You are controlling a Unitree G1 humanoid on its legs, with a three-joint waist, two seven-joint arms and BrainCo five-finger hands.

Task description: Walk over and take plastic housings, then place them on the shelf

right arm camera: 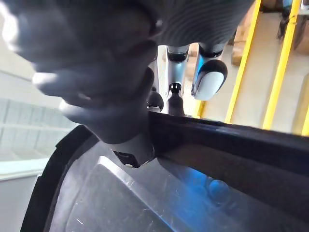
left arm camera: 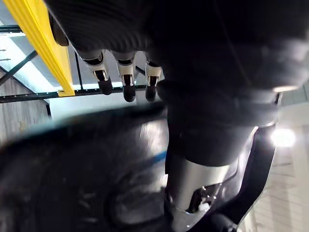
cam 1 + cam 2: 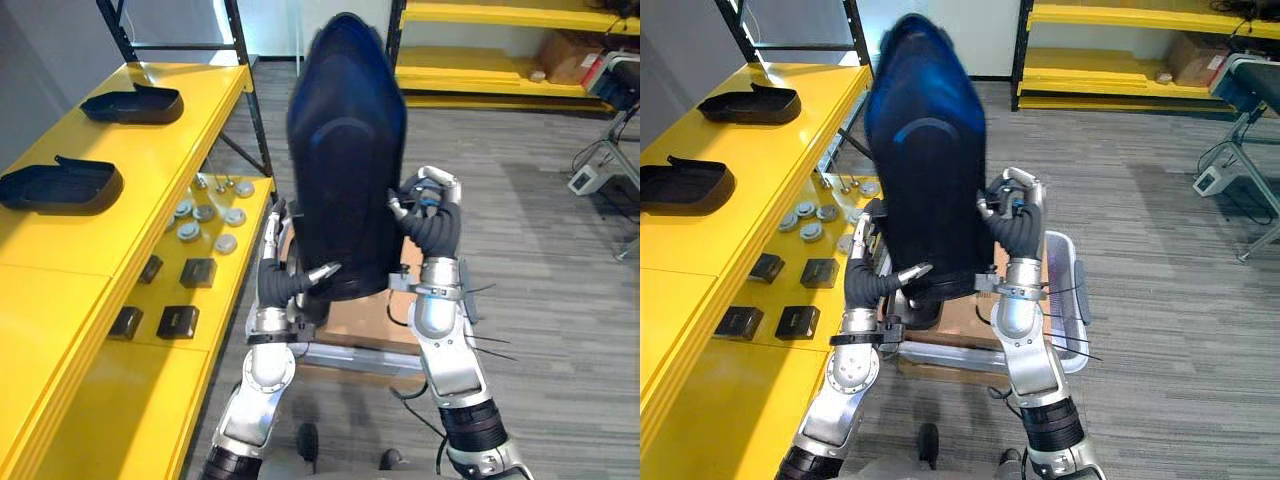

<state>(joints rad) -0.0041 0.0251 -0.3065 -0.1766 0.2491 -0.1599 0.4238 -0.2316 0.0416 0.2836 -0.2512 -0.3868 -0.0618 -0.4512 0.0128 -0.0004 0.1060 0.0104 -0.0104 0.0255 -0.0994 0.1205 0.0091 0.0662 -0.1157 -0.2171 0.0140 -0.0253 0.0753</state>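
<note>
Housing (image 3: pixel 345 150), dark plastic and long with a rounded top, stands upright in mid-air in front of the robot, held between both hands at its lower end. Left hand (image 3: pixel 290 285) grips the lower left edge: its thumb lies across the near face, and the left wrist view shows its fingers (image 2: pixel 126 79) reaching past the far side of the shell. Right hand (image 3: pixel 430 225) grips the right edge a little higher; in the right wrist view its thumb (image 1: pixel 120 116) is hooked over the black rim and its fingers (image 1: pixel 207 77) sit on the other side of that rim. Directly below the held piece lies a brown cardboard box (image 3: pixel 370 315) resting on a grey cart tray (image 3: pixel 1065 300). To the left runs a yellow shelf (image 3: pixel 60 270). On its upper level lie two more black housings, one far (image 3: pixel 135 103) and one nearer (image 3: pixel 60 185), well apart from each other. On its lower level there is a cluster of small round grey discs (image 3: pixel 205 215), and nearer than these several small black blocks (image 3: pixel 198 272). Grey carpet floor (image 3: pixel 540 250) extends to the right, with another yellow rack (image 3: pixel 500 40) at the far side.
</note>
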